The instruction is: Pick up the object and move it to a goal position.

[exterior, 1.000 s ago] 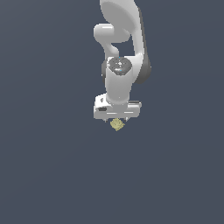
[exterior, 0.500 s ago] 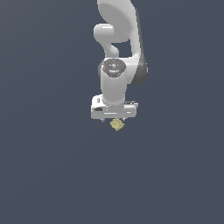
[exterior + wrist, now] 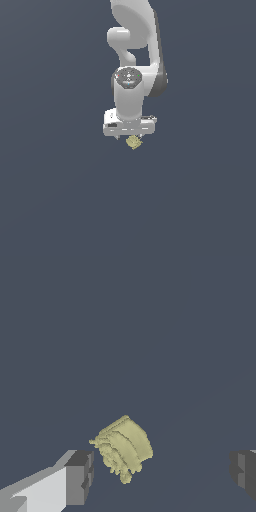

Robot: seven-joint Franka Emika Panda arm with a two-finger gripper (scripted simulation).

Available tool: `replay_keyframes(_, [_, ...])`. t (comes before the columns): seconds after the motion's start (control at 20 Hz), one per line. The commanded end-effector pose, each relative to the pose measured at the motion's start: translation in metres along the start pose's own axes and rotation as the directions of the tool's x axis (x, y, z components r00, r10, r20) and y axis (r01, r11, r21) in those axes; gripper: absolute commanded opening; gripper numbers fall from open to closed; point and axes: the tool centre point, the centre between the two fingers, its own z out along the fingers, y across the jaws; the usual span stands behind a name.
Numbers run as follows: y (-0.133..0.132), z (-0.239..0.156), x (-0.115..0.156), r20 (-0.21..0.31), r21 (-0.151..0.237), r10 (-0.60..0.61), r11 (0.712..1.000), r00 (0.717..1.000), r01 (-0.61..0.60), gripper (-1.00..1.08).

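The object (image 3: 122, 448) is a tiny pale-yellow blocky item with faint ridged markings, lying on the dark grey floor. In the exterior view the object (image 3: 133, 142) shows just under the white gripper (image 3: 130, 134), whose hand hangs straight down from the arm. In the wrist view the gripper (image 3: 160, 473) is open, its two dark fingertips (image 3: 80, 476) wide apart. The object lies between them, close to one fingertip, touching neither as far as I can tell.
The plain dark grey floor (image 3: 60, 200) spreads all around. The white arm (image 3: 132, 50) rises above the gripper. No goal marker shows.
The arm's wrist has turned and the hand has shifted slightly to the exterior view's left. The object has stayed in place under the gripper.
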Motion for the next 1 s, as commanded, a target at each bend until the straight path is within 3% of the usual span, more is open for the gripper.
replay_keyframes(0.0, [-0.001,0.003,-0.001,-0.001,-0.001,-0.021,1.0,1.0,0.021,1.0])
replay_keyframes(0.5, [-0.009,0.024,-0.014,-0.011,-0.011,-0.209,0.978,0.978,0.209,1.0])
replay_keyframes(0.95, [-0.022,0.048,-0.033,-0.021,-0.024,-0.441,0.897,0.897,0.44,1.0])
